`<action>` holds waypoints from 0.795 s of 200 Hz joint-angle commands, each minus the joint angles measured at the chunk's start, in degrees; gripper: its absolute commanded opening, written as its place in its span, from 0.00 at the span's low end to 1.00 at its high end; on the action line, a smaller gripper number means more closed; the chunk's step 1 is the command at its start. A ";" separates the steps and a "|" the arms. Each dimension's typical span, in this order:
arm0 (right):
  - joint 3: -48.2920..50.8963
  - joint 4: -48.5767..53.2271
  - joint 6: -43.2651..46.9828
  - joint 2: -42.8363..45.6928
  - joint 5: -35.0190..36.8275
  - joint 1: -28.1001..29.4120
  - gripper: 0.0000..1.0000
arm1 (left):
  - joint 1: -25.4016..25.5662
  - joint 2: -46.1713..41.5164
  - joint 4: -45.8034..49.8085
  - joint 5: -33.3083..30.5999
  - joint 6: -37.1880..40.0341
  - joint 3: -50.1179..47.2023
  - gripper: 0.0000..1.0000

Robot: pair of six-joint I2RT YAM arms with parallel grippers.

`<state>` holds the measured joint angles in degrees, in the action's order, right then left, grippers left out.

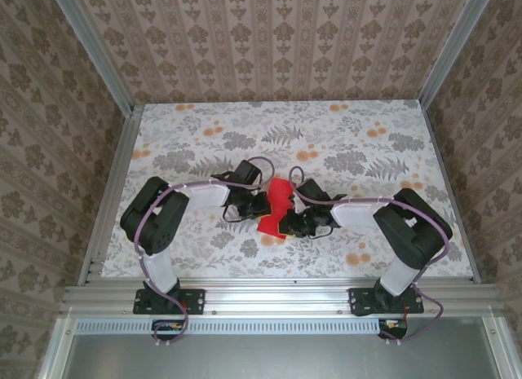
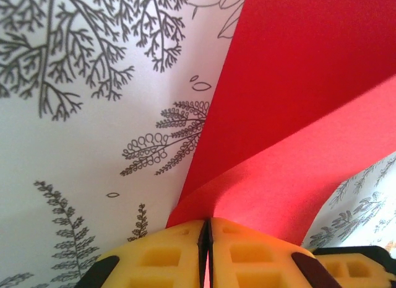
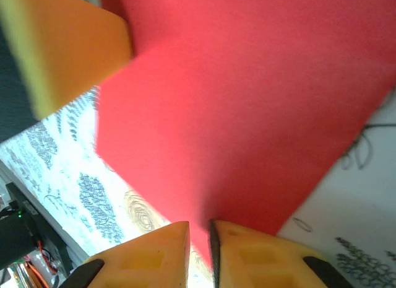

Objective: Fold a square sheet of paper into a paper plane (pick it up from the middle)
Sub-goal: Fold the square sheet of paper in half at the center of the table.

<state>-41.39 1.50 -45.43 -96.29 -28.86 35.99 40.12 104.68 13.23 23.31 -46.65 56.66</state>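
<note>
The square sheet of paper [image 1: 276, 206] is bright red, bent into angular folds and lifted off the table between both grippers. In the left wrist view the paper [image 2: 297, 114] rises in two layers, and my left gripper [image 2: 206, 229] is shut on its lower fold, yellow fingers pressed together. In the right wrist view the paper [image 3: 247, 102] spreads wide above my right gripper [image 3: 199, 238]. Those jaws stand a little apart: the paper's edge runs down along the right finger, and tablecloth shows through the gap. From above, the left gripper [image 1: 259, 204] and right gripper [image 1: 295, 222] flank the paper.
The floral tablecloth [image 1: 342, 134] covers the table, boxed in by aluminium rails [image 1: 277, 291] and wallpapered walls. The other arm's yellow finger [image 3: 62, 46] crosses the right wrist view's top left. A yellow finger [image 2: 352, 266] sits at the left wrist view's bottom right.
</note>
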 commanded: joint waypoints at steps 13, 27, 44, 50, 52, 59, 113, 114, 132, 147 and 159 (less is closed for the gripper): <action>1.57 -0.27 -1.77 -0.95 1.28 0.09 0.20 | 0.78 3.62 5.39 -4.52 -0.06 -2.19 0.12; 1.43 0.15 -1.67 1.29 0.93 0.20 0.20 | 0.82 3.60 5.35 -4.55 -0.17 -2.21 0.12; 1.57 0.86 -1.31 3.14 0.34 0.39 0.20 | 0.85 3.55 5.46 -4.59 -0.30 -2.11 0.12; 1.73 1.06 -1.33 3.34 0.21 0.48 0.20 | 0.85 3.60 5.48 -4.61 -0.25 -2.08 0.12; 1.85 1.12 -1.33 3.38 0.21 0.55 0.20 | 0.86 3.60 5.46 -4.60 -0.27 -2.04 0.12; 2.31 1.15 -1.24 3.12 0.14 0.71 0.20 | 0.83 3.66 5.44 -4.59 -0.22 -2.00 0.12; 3.08 3.44 -0.57 2.50 1.39 0.93 0.20 | 0.84 3.42 5.76 -4.68 -0.02 -1.60 0.12; 2.98 3.48 -0.55 2.59 1.42 0.93 0.20 | 0.84 3.42 5.80 -4.68 -0.02 -1.58 0.12; 0.02 5.73 0.56 6.36 3.46 0.72 0.21 | 0.88 3.35 5.77 -4.68 0.23 -1.58 0.12; -2.98 7.19 1.71 8.12 6.27 -0.16 0.21 | 0.90 3.33 5.79 -4.72 0.32 -1.57 0.12; -5.30 7.39 2.01 7.57 8.15 -1.67 0.21 | 0.84 3.31 5.93 -4.72 0.34 -1.53 0.12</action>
<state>-41.17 5.65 -45.23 -90.89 -25.96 36.12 40.12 104.68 13.28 23.29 -46.65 56.73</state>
